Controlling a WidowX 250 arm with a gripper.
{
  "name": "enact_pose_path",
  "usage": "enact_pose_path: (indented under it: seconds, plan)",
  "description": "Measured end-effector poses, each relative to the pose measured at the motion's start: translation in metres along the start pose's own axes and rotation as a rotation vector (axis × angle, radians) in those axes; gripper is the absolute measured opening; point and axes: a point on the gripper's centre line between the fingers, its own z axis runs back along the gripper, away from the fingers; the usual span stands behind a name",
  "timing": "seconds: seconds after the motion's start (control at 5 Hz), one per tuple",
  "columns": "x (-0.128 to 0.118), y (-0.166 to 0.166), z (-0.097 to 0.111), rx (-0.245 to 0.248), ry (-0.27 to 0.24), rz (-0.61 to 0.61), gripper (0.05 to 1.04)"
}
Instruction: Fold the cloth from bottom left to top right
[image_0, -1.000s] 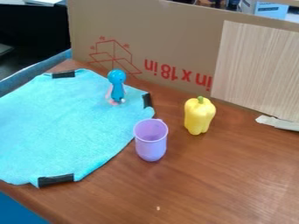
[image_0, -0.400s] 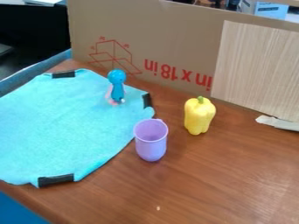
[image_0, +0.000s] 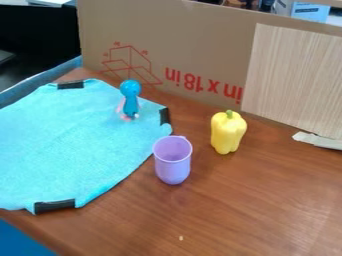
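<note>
The light blue cloth lies spread out on the left part of the wooden table, its left side running past the view's edge. Black strips mark its upper, right and lower corners. A small blue-headed figure stands on the cloth near its upper right. The cloth is flat, with slight creases and no fold over itself in the part that shows.
A purple cup stands just right of the cloth's right edge. Farther right is a yellow pepper. A cardboard panel walls off the table's back, and a whitish strip lies at the right.
The cloth has shifted slightly to the left, carrying its black strips and the blue figure along. The cup and the pepper have stayed put.
</note>
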Motion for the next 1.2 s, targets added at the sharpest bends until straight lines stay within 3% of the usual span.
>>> enact_pose_path:
  seconds: [0.2, 0.4, 0.8, 1.0, 1.2]
  plan:
    - [0.001, -0.002, 0.002, -0.016, 0.015, -0.005, 0.123]
    - [0.000, -0.006, 0.010, -0.049, 0.048, -0.006, 0.060]
    - [-0.004, -0.028, 0.021, -0.077, 0.125, 0.075, 0.053]
    - [0.002, -0.049, 0.043, -0.065, 0.083, 0.118, 0.053]
    - [-0.002, -0.071, 0.052, -0.092, 0.145, 0.157, 0.053]
